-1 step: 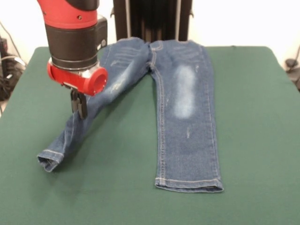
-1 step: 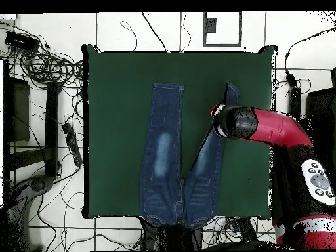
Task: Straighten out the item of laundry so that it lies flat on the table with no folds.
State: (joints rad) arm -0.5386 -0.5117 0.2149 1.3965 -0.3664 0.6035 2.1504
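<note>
In the front view the gripper (image 1: 79,104) is hanging at the left over the narrowed leg (image 1: 79,126) of the jeans (image 1: 185,108), its dark fingers looking pressed together with the tips at the denim. They are actually pinching cloth. That leg is held up off the table by the gripper, twisted and folded along its length, running diagonally out to a rolled cuff (image 1: 49,159) near the left part of the table (image 1: 262,140). The risk here, as I judge it, is that a pull sideways is going to drag the whole garment instead of unrolling the fold (the waistband is already lying right at the table's far edge, so a slide could take it off). Further right, the other leg (image 1: 187,140) is lying flat and straight; a careless tug could be wrinkling it too.
</note>
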